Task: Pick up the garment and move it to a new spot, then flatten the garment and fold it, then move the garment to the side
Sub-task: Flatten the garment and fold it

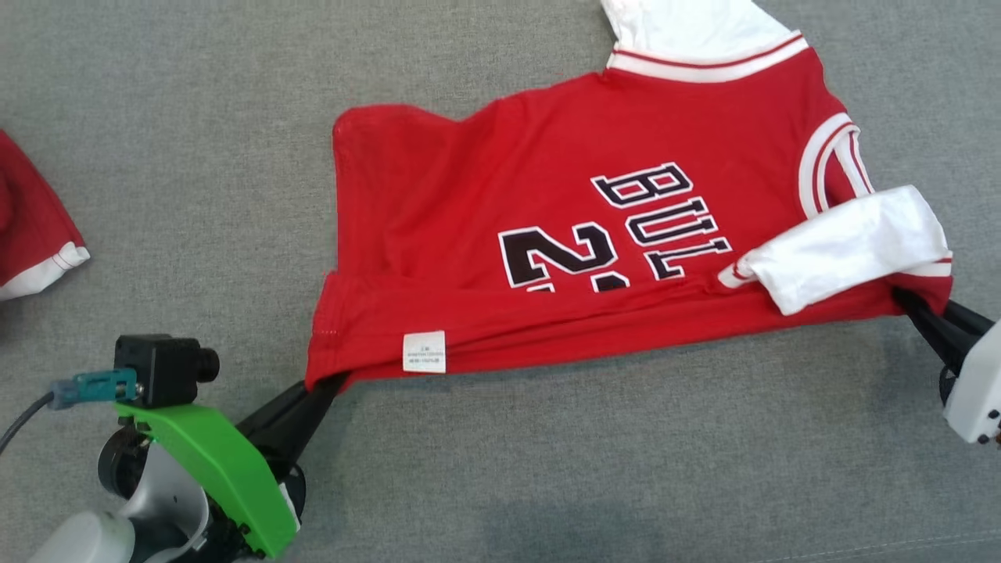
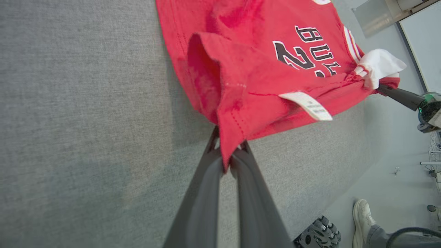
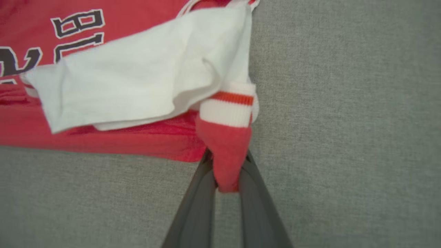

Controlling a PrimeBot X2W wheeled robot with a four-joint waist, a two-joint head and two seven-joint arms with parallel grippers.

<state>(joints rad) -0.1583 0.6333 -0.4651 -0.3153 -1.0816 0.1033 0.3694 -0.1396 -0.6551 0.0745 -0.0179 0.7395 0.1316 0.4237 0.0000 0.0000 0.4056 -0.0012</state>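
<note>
Stretching across the grey fabric surface (image 1: pixel 547 469), the red Bulls jersey (image 1: pixel 547 195) lies with its long axis running side to side in front of the robot, hem toward the robot's left and collar toward its right. The left gripper (image 1: pixel 324 387) is clamped on the near hem corner, just beside the white care label (image 1: pixel 424 351); its wrist view shows red cloth pinched between the closed fingers. The right gripper (image 1: pixel 911 305) is clamped on the near shoulder corner, below the white sleeve (image 1: pixel 852 242) that lies folded over the chest, with a tongue of red cloth squeezed between its fingers. The near long edge runs fairly taut from one pair of jaws to the other and seems slightly raised, while the rest of the body lies flat beyond it, away from the robot. Judging from this, the coming move is a short pull back toward the robot. Both arms would draw that edge back at an even pace, so it doesn't skew, and let it go. A second red garment (image 1: pixel 31 227) sits well apart at the left.
</note>
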